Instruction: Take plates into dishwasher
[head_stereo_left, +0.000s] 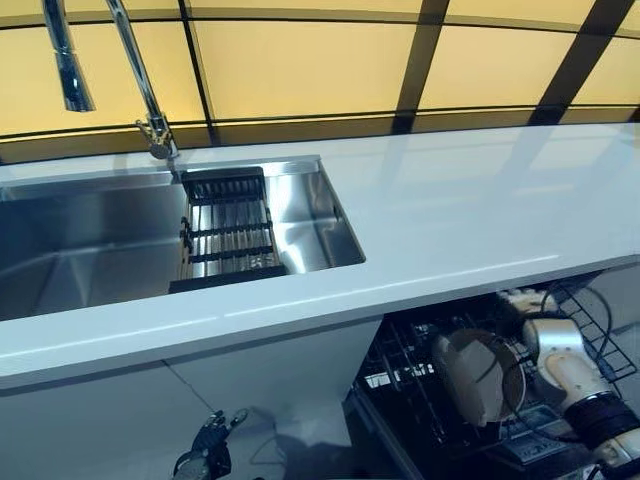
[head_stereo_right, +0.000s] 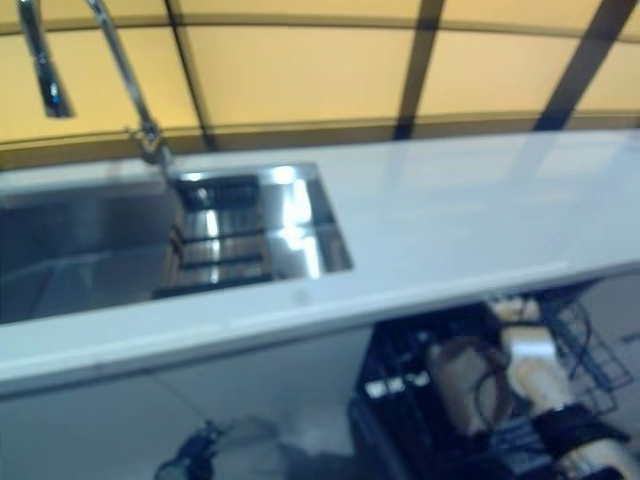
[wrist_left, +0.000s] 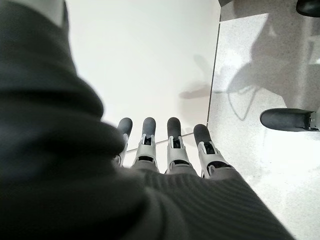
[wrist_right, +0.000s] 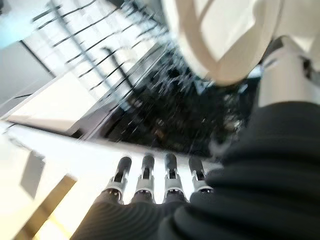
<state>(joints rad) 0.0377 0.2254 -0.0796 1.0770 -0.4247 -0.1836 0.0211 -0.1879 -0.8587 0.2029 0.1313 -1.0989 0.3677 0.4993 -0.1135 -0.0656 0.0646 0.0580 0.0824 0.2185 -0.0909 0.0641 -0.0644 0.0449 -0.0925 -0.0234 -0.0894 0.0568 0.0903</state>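
- Our right hand (head_stereo_left: 545, 335) reaches down into the dishwasher rack (head_stereo_left: 420, 385) below the white countertop (head_stereo_left: 450, 210); its fingers (wrist_right: 145, 175) point out straight, opening and holding nothing.
- A beige plate (head_stereo_left: 470, 375) stands on edge among the rack's tines beside that hand, and we judge the tines keep it upright.
- Our left hand (wrist_left: 170, 145) hangs low before the cabinet front, fingers straight, idle.
- The sink (head_stereo_left: 90, 245) shows only a drain rack (head_stereo_left: 228, 235), with no plates.

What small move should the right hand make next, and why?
Probably draw the right hand up and away from the black wire dishwasher rack: its fingers are straight and hold nothing, and the round beige plate already stands on edge in the rack.
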